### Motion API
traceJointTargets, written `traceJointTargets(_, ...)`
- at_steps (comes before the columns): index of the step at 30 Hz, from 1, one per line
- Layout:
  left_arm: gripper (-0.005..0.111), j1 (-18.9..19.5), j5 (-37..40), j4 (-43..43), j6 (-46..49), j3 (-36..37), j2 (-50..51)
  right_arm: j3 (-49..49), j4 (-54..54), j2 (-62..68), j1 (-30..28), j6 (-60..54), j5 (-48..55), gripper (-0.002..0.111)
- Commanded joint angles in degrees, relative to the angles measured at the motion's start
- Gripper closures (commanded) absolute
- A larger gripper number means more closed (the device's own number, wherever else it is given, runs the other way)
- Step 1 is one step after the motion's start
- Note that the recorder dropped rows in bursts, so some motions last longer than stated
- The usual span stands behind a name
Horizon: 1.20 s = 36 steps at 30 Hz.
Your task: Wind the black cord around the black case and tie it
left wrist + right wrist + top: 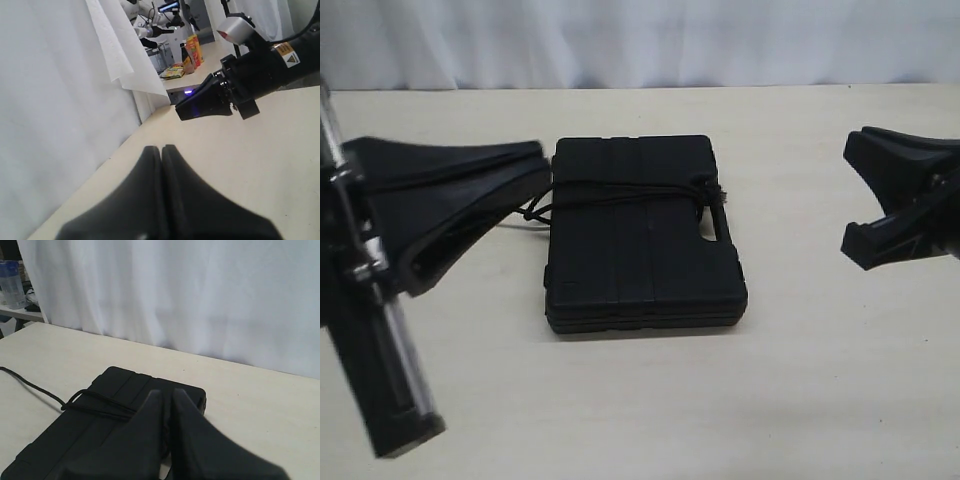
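Note:
The black case (645,255) lies flat mid-table. The black cord (620,190) runs across its lid in several strands to a knot (713,200) by the handle slot. A loop of the cord hangs off the case's left edge. My left gripper (546,163) is shut and empty, its tips just left of the case. In its own view the left gripper (160,147) shows table, the curtain and the right arm ahead, and the case is hidden. My right gripper (848,197) hovers well right of the case, jaws shut, holding nothing. In its own view the right gripper (166,392) shows its shut fingers in front of the case (75,440) and cord (100,407).
A loose cord tail (30,385) trails over the table away from the case. A white curtain (640,40) closes the table's far side. The right arm (260,70) crosses the left wrist view. Shelves with bottles and packets (192,52) stand beyond the table.

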Motion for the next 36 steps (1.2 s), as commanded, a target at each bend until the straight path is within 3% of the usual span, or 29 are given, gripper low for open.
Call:
traceJointTargets(1,0.107,-0.34,-0.91,-8.29,-0.04,9.39,-9.83,1.44,-0.21,-1.47,0.06,-0.49,-0.91,0.104)
traceJointTargets(7,0.107,-0.34,-0.68,-14.42,-0.04,23.14,-25.21,8.30,-0.21,-7.75,0.06,-0.49,-0.91,0.104)
traceJointTargets(8,0.107,-0.34,1.44,-15.20,-0.04,23.14,-27.44,9.91,-0.21,-8.78,0.06,-0.49,-0.91,0.104)
traceJointTargets(10,0.107,0.09,12.89,-16.02,-0.04,23.14,-32.04,13.17,-0.21,-10.72,0.06,-0.49,-0.91,0.104)
traceJointTargets(13,0.107,2.67,21.45,-20.03,-0.04,23.14,-37.19,19.69,1.65,-13.78,0.06,-0.49,-0.91,0.104)
traceJointTargets(14,0.107,4.13,23.64,-20.34,-0.04,23.14,-38.77,20.23,3.14,-15.02,0.06,-0.49,-0.91,0.104)
traceJointTargets(16,0.107,8.07,26.75,-20.33,-0.04,23.14,-41.61,20.23,7.38,-18.38,0.06,-0.49,10.65,0.104)
traceJointTargets(21,0.107,21.05,28.81,-21.17,-0.04,23.14,-46.28,20.23,17.86,-27.08,-0.33,-0.17,30.65,0.104)
traceJointTargets(28,0.107,38.01,28.62,-22.75,-0.04,23.14,-46.28,20.23,17.46,-42.66,-0.33,0.29,34.77,0.104)
traceJointTargets(31,0.107,41.01,28.62,-23.34,-0.04,23.14,-46.28,20.23,17.46,-49.47,-0.33,0.29,34.77,0.104)
traceJointTargets(36,0.107,41.67,28.62,-28.21,-0.04,23.14,-46.28,20.23,16.28,-49.47,-5.06,0.42,32.34,0.104)
